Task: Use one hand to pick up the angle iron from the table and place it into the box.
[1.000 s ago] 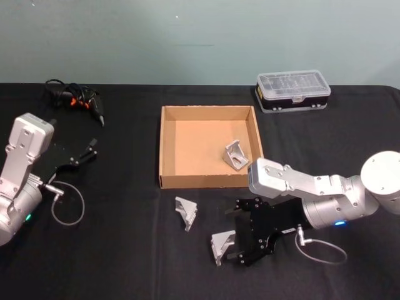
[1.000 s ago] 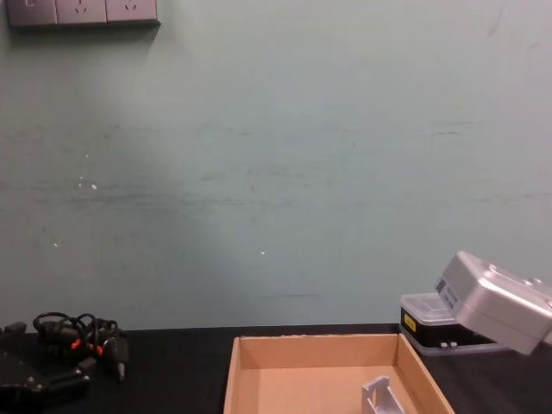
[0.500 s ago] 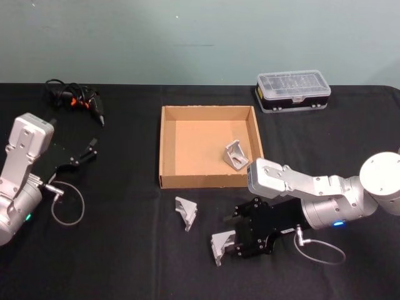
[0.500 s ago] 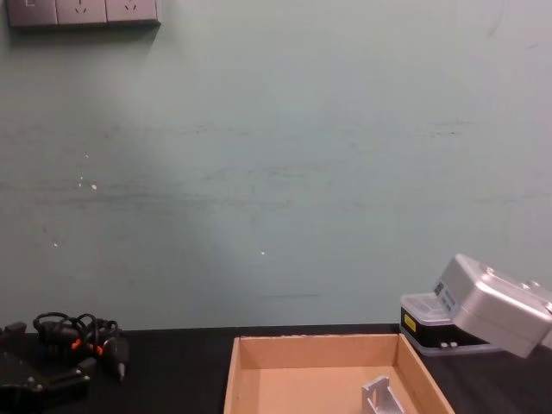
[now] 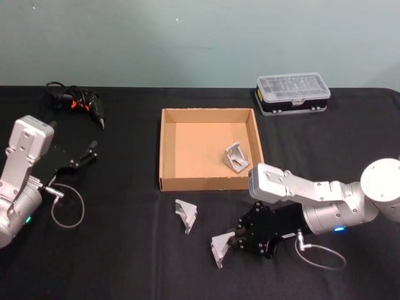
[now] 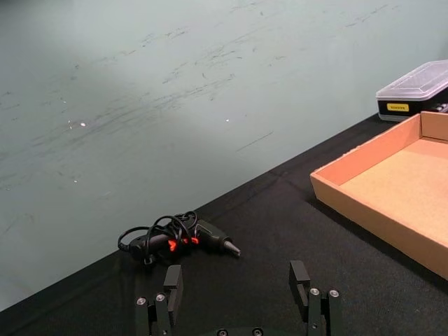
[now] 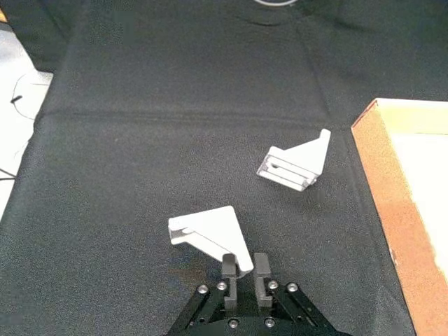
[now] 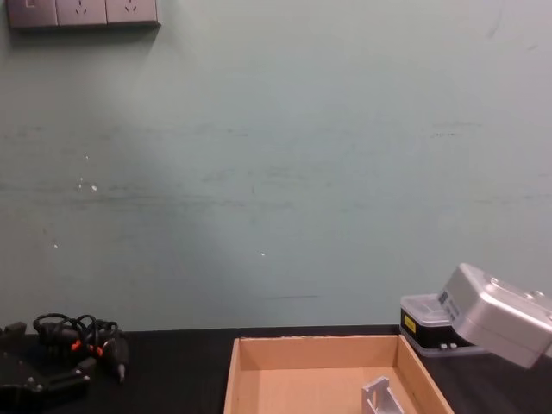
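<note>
3 pale silver, wedge-shaped brackets show. On the table (image 5: 125, 256), the nearest angle iron (image 5: 220, 249) has its edge pinched in the right gripper (image 5: 237, 241), whose fingers stood wide apart 1 s ago. The 2nd angle iron (image 5: 186, 214) lies just left. Farther, the box (image 5: 164, 150) holds the 3rd angle iron (image 5: 235, 156). The left gripper (image 5: 78, 159) sits parked at the left, fingers spread.

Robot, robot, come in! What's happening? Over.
Right gripper shut on nearest angle iron, on the table. Left gripper open, parked left. Second angle iron close by, apart; third angle iron in the box.
</note>
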You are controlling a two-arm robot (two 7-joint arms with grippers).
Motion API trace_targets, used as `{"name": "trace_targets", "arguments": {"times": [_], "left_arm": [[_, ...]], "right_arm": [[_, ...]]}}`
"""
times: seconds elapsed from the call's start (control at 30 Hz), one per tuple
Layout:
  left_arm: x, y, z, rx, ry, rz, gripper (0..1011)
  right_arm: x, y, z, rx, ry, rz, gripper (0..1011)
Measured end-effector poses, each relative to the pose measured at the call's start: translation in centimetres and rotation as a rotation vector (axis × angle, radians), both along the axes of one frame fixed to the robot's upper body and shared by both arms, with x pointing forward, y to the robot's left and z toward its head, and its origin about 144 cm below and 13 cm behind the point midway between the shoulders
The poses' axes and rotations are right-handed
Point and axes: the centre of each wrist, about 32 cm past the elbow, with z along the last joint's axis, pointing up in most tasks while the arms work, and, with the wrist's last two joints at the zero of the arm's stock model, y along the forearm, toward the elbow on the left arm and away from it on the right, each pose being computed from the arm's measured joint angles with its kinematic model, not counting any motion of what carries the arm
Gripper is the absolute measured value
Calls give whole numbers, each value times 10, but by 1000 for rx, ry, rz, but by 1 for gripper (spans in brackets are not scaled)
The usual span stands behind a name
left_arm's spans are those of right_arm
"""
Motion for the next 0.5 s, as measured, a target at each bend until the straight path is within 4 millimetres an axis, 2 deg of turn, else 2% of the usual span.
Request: {"name": "trace_targets", "arguments": {"times": [0.13,0.2,0.5], "left_arm": [[0,0,0,0,0,0,1000],[0,0,0,0,0,0,1000],[0,0,0,0,0,0,1000]], "right_arm": [[0,0,-1,0,1,-4,87],[0,-1,-1,-1,1,-5,70],[-3,-6,-1,5,-2,-20,67]]}}
